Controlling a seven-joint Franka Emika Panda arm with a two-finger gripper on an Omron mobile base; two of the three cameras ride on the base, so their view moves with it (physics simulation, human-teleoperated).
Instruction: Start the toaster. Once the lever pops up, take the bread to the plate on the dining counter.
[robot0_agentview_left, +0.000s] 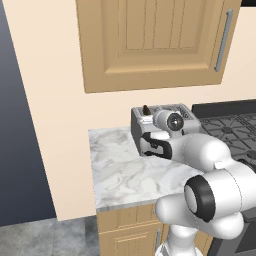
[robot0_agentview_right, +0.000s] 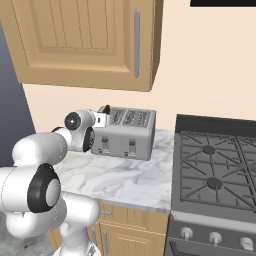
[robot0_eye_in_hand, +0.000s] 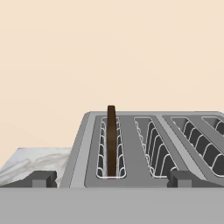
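Hand view looks along my gripper (robot0_eye_in_hand: 111, 177), whose two dark fingertips (robot0_eye_in_hand: 41, 178) stand wide apart with nothing between them, either side of the boxy grey brushed-metal toaster's (robot0_eye_in_hand: 144, 148) end. The thin dark brown bread slice (robot0_eye_in_hand: 111, 140) stands upright in the leftmost slot, its rounded top poking above the slot. From the right base view, the toaster sits at the back of the white-and-grey marble worktop (robot0_agentview_right: 125, 180), near the wall, beside the black gas stove (robot0_agentview_right: 215, 170). Two small dark levers (robot0_agentview_right: 132, 145) sit in its front face.
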